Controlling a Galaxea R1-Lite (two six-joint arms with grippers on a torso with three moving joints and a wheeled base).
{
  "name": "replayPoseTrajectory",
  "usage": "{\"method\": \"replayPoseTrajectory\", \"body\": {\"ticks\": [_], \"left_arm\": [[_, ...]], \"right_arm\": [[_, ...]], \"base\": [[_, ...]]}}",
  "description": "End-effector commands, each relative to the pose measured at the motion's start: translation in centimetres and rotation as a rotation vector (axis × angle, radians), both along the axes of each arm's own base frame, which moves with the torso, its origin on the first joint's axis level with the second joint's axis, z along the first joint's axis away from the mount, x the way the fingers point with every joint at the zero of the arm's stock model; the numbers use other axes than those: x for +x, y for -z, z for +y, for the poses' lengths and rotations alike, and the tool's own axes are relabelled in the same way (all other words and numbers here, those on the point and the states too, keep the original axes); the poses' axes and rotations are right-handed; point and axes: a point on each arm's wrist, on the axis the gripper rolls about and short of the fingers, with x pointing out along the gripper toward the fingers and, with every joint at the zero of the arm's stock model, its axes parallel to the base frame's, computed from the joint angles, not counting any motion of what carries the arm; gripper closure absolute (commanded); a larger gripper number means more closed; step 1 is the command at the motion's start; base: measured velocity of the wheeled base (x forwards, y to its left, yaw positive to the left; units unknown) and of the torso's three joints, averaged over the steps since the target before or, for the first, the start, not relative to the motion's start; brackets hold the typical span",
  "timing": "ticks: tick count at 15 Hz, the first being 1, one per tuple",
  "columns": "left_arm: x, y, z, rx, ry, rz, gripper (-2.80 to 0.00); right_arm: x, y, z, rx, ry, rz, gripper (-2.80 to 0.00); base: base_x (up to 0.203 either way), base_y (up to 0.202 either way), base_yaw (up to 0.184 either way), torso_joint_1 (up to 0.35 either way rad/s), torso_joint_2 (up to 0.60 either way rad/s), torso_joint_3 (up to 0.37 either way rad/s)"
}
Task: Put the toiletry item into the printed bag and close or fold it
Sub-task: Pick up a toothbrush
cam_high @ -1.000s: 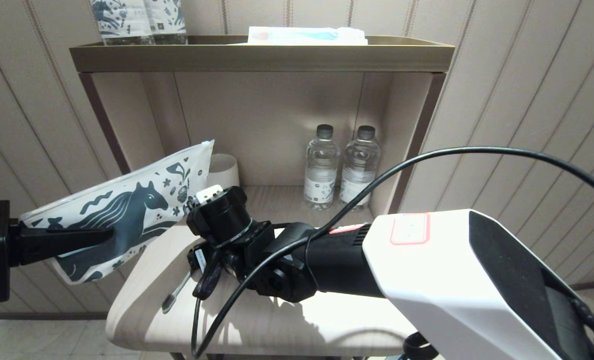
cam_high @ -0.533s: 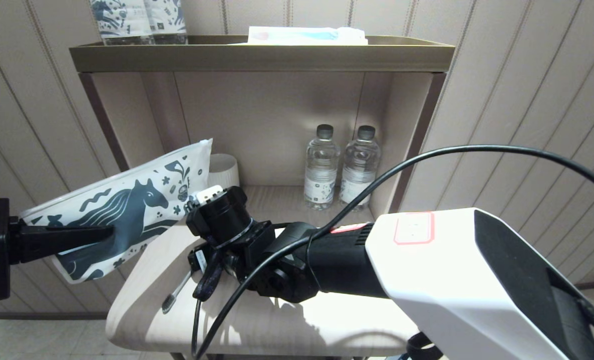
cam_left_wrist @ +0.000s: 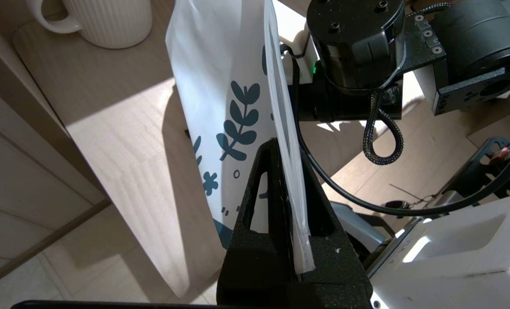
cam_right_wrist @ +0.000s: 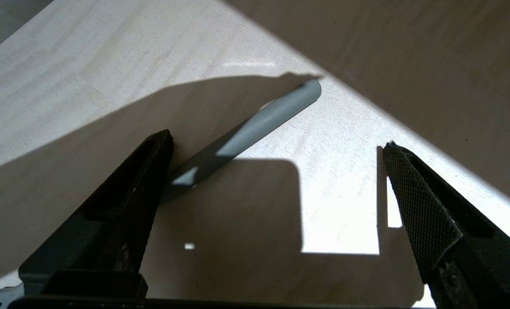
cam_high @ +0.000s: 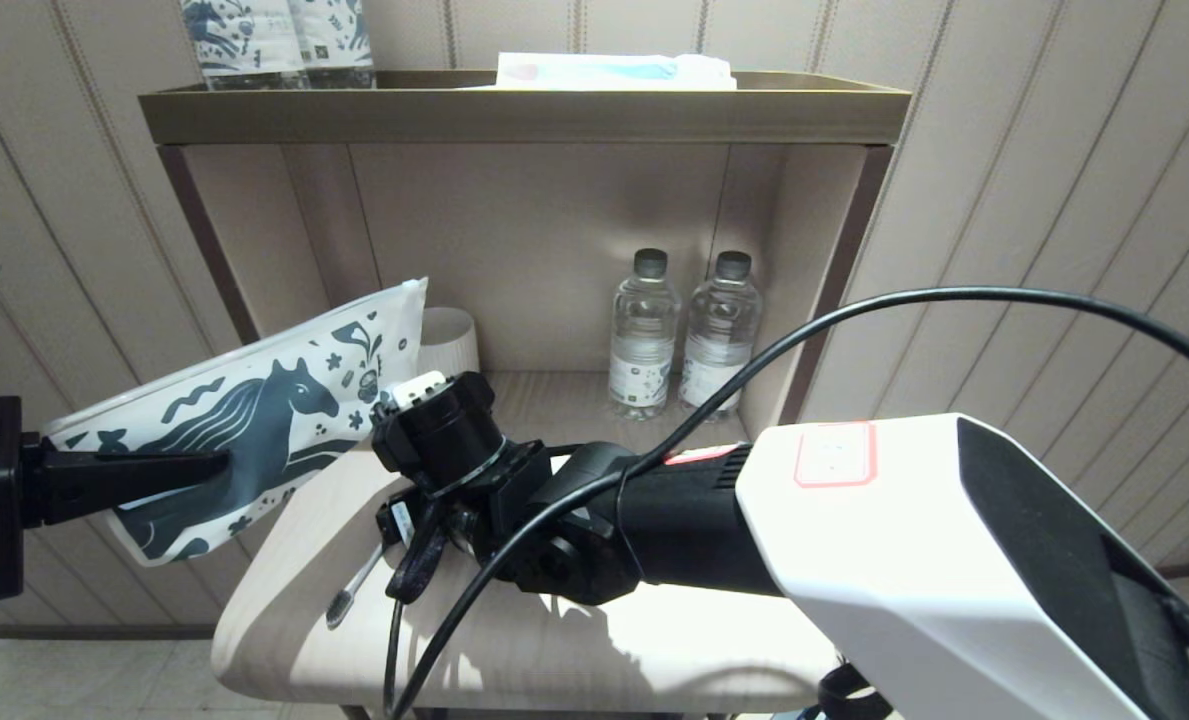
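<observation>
The printed bag (cam_high: 254, 420), a white pouch with a dark blue horse, hangs tilted in the air left of the table. My left gripper (cam_high: 219, 462) is shut on its lower edge. The left wrist view shows the pouch (cam_left_wrist: 220, 77) edge-on, pinched in the left gripper (cam_left_wrist: 287, 148). The toothbrush (cam_high: 354, 590) lies on the table's front left, bristle head towards the front edge. My right gripper (cam_high: 409, 570) points down just above it and is open. In the right wrist view the grey handle (cam_right_wrist: 246, 133) lies slanted beside one finger (cam_right_wrist: 152, 171) of the right gripper (cam_right_wrist: 277, 141), not gripped.
A pale wooden table (cam_high: 604, 640) stands before a shelf niche. A white ribbed mug (cam_high: 447, 340) sits behind the pouch, and two water bottles (cam_high: 679, 335) stand at the back. Printed bottles (cam_high: 274, 40) and a flat packet (cam_high: 614, 72) are on the top shelf (cam_high: 514, 115).
The left gripper and the pouch have stayed where they were. The right gripper stays over the toothbrush, which has not moved.
</observation>
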Motion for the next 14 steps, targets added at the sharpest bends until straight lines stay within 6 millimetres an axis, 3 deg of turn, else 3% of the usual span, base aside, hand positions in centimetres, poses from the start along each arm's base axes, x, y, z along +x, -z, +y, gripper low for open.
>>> {"method": "replayPoseTrajectory", "body": {"ticks": [1,14], "left_arm": [[0.02,0.07,-0.01,0.0,0.003,0.004,0.0],[-0.06,0.03,0.0,-0.001,0.003,0.001,0.0]], "right_arm": [[-0.06,-0.13,-0.02,0.0,0.0,-0.001,-2.8],[-0.04,-0.3,-0.06,0.003,0.001,-0.003,-2.8]], "base": [[0.0,0.0,0.0,0.0,0.0,0.0],[0.0,0.0,0.0,0.0,0.0,0.0]]}}
